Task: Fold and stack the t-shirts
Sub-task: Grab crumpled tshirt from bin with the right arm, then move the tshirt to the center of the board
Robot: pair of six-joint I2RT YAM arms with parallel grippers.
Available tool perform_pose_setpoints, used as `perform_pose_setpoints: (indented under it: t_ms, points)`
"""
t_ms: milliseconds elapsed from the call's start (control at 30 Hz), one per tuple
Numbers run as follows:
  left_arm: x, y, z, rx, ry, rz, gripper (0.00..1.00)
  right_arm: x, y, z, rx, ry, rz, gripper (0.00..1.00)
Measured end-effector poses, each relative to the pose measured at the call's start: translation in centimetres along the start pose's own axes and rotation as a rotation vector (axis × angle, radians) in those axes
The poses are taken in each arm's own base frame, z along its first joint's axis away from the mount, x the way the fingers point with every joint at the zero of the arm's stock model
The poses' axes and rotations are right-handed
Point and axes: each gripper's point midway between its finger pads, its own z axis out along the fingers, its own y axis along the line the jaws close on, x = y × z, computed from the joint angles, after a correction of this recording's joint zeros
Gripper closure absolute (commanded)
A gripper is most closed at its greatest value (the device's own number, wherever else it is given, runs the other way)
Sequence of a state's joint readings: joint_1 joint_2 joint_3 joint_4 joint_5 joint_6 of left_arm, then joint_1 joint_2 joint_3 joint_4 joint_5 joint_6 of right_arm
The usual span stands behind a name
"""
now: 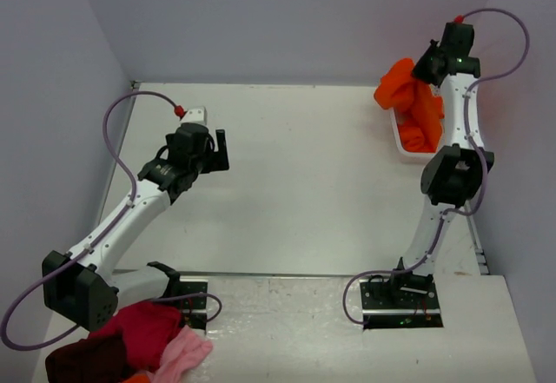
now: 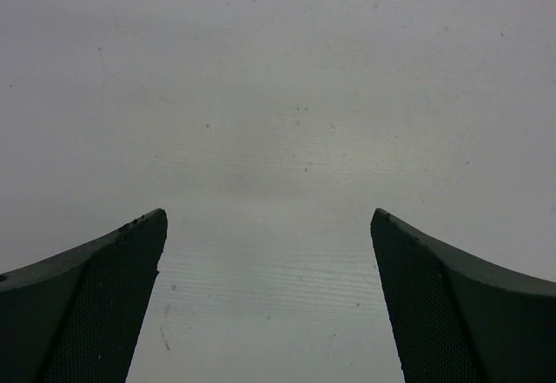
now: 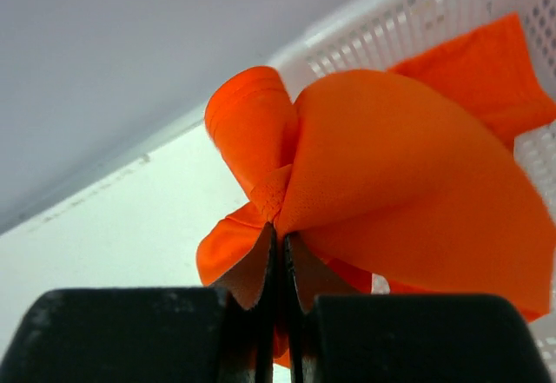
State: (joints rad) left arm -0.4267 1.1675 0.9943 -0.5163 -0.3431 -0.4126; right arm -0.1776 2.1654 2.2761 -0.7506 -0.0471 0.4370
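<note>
Pinching a bunched fold of the bright orange t-shirt (image 3: 391, 166), the right gripper (image 3: 280, 231) has its two fingers pressed together on the cloth, which fans out above them in rounded folds. In the overhead view this gripper (image 1: 420, 72) sits at the far right corner of the table (image 1: 304, 183), and the t-shirt (image 1: 407, 98) hangs from it, its lower part lying in the white perforated basket (image 1: 399, 142) against the right wall. The basket's mesh wall (image 3: 408, 18) shows just behind the cloth in the right wrist view. Well apart, over the left half of the table, the left gripper (image 1: 218, 150) has its fingers spread wide and holds nothing; its wrist view shows only bare, lightly speckled table surface (image 2: 278, 96) between the dark fingertips (image 2: 139, 253). At the near left corner, beside the left arm's base, lies a pile of clothes (image 1: 143, 335) in dark red, maroon and pink.
</note>
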Motion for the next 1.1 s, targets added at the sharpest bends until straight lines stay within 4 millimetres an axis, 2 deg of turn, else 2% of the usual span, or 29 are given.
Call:
perform_pose_setpoints:
  t_ms: [133, 233, 267, 367, 400, 433, 567, 667, 733, 800, 900, 1000, 1100]
  points:
    - [0.7, -0.1, 0.2, 0.003, 0.014, -0.018, 0.0, -5.2, 3.6, -6.3, -0.113, -0.15, -0.029, 1.0]
    - [1.4, 0.1, 0.4, 0.0, 0.028, -0.025, 0.0, -8.2, 6.7, -11.8, -0.236, -0.252, -0.063, 1.0]
    - [1.7, 0.1, 0.4, -0.003, 0.033, -0.029, 0.0, -9.3, 8.2, -14.2, -0.293, -0.296, -0.08, 1.0]
    - [2.8, 0.4, 0.5, -0.004, 0.047, -0.037, 0.0, -11.1, 12.1, -20.2, -0.452, -0.391, -0.129, 1.0]
    - [3.2, 0.5, 0.5, -0.002, 0.053, -0.04, 0.0, -11.4, 14.1, -23.5, -0.539, -0.429, -0.161, 1.0]
    - [3.6, 0.5, 0.5, -0.001, 0.058, -0.042, 0.0, -11.4, 14.6, -24.5, -0.564, -0.442, -0.171, 1.0]
    - [4.1, 0.4, 0.5, 0.009, 0.067, -0.053, 0.0, -9.7, 19.8, -33.5, -0.805, -0.5, -0.271, 1.0]
    - [4.1, 0.3, 0.4, 0.021, 0.055, -0.061, 0.0, -7.4, 22.6, -39.9, -0.969, -0.523, -0.339, 1.0]
    - [4.0, 0.1, 0.1, 0.029, 0.048, -0.062, 0.0, -6.2, 23.7, -43.7, -1.054, -0.542, -0.372, 1.0]
    - [3.7, -0.1, -0.1, 0.037, 0.037, -0.061, 0.0, -5.3, 24.2, -47.4, -1.135, -0.566, -0.402, 1.0]
    - [3.1, 0.0, -0.4, 0.03, 0.017, -0.059, 0.0, -4.1, 23.7, -52.0, -1.215, -0.605, -0.437, 1.0]
    - [1.5, 0.3, -0.7, 0.001, -0.027, -0.068, 0.0, -1.8, 22.9, -54.8, -1.269, -0.598, -0.473, 1.0]
    - [-1.1, 1.0, -1.7, -0.052, -0.102, -0.097, 0.0, 2.4, 22.2, -56.1, -1.333, -0.535, -0.513, 1.0]
